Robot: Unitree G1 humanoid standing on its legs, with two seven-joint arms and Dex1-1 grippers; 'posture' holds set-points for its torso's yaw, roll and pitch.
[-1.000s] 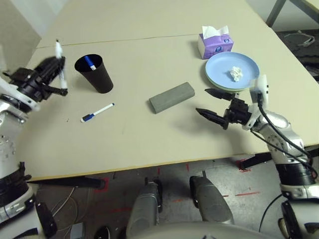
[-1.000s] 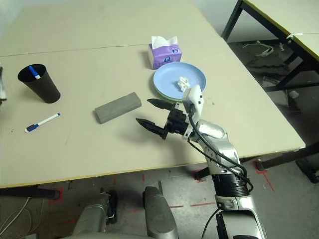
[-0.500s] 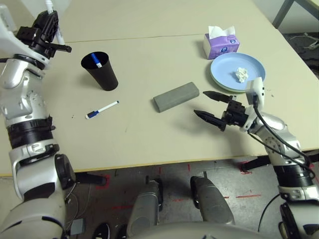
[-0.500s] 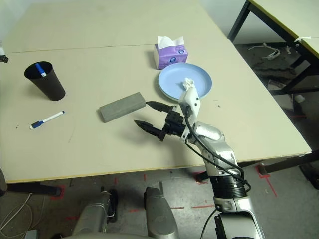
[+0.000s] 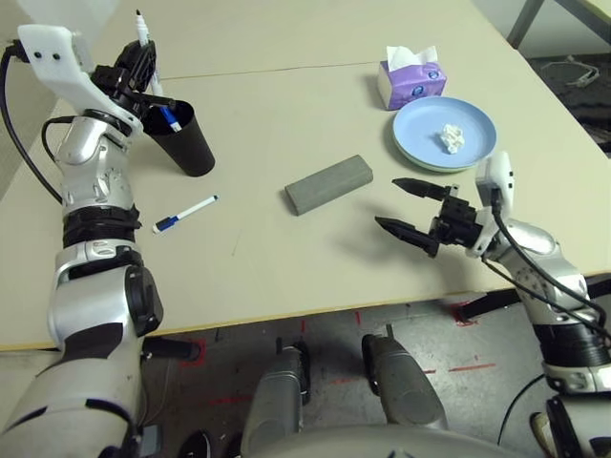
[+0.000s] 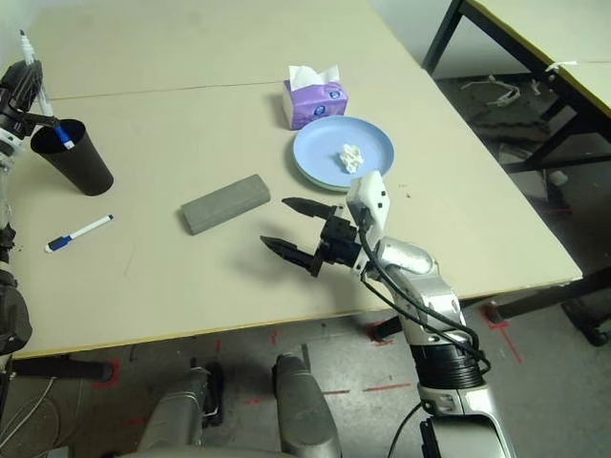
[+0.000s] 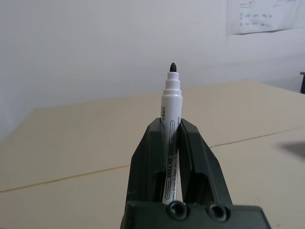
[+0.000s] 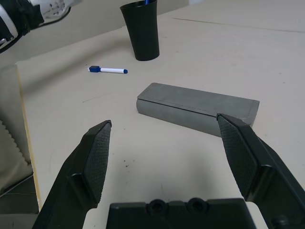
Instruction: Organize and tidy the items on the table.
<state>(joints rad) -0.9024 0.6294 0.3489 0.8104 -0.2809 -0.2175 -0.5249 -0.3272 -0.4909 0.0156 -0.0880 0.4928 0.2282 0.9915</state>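
Markers, a glasses case and plates on a beige table (image 5: 286, 267).
Left gripper (image 5: 141, 65) clamps an uncapped marker (image 7: 171, 143) upright, above a black cup (image 5: 181, 139) holding another. A capped marker (image 5: 186, 214) lies nearby. Right gripper (image 5: 412, 207), fingers spread wide, hovers beside the grey glasses case (image 5: 328, 185); a crumpled tissue (image 5: 451, 139) sits on the stacked plates (image 5: 420, 134).

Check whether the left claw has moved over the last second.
Yes. The left claw, shut on a marker, has swung from beside the black cup to just above its rim.
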